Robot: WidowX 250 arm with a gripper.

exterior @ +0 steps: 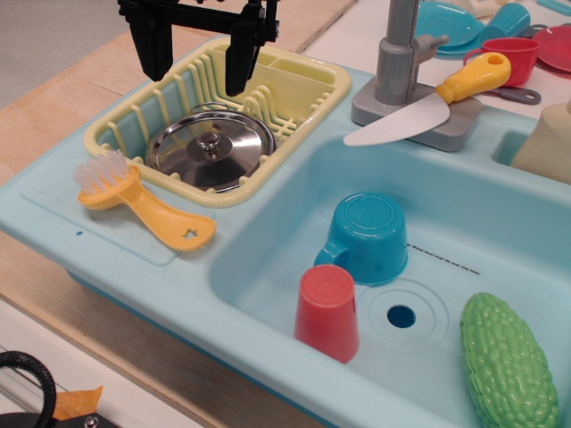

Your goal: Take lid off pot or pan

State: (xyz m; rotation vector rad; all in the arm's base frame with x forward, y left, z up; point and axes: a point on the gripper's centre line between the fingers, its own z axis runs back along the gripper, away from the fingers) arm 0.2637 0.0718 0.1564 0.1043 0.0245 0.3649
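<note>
The lid (pixel 214 152) is a round shiny steel disc with a small knob (pixel 210 144) at its centre. It lies flat in the near end of the yellow dish rack (pixel 294 85). The pot is hidden under the lid; only a thin steel edge (pixel 207 185) shows at the lid's near side and a steel loop handle at its far side. My black gripper (pixel 196 67) hangs above the rack, behind and above the lid, apart from it. It is open and empty, with one finger (pixel 152 49) on the left and one finger (pixel 241 62) on the right, wider apart than the knob.
A yellow brush (pixel 134 201) lies on the drainboard by the rack. In the basin (pixel 500 223) are an upturned blue cup (pixel 368 236), an upturned red cup (pixel 327 312) and a green gourd (pixel 508 361). A grey faucet (pixel 401 62) and a toy knife (pixel 428 102) stand to the right.
</note>
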